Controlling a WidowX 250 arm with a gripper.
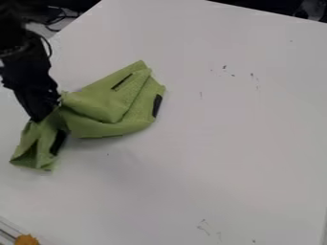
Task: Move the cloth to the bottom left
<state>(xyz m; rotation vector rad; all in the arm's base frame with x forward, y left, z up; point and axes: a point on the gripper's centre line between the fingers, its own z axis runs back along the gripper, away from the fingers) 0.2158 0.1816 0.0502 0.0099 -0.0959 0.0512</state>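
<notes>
In the camera view, the gripper [42,117] hangs down from the upper left, its tips at the cloth [112,105] on the left side of the white table [223,143]. The green cloth lies in the left half of the view, around and below the level of the fingertips. Its larger part spreads to the right of the gripper, reaching up and right to a blunt corner; a smaller flap hangs off below the tips, toward the lower left. Between these two parts the cloth narrows into a bunched waist, and there the gripper has it pinched, with folds gathering toward the tips.

The cloth's long axis runs aslant, from the small flap at lower left to the broad end at upper right. The broad end points up and to the right, while the flap points down and to the left. Dark patches mark the cloth: a thin strip near its upper edge, a thicker one at its right edge, and another on the flap just below the gripper.

At the bottom left corner of the view are an orange object [27,239] and, beside it, a pale rail [6,233]. Dark cables [62,18] lie beyond the table's upper left edge.
</notes>
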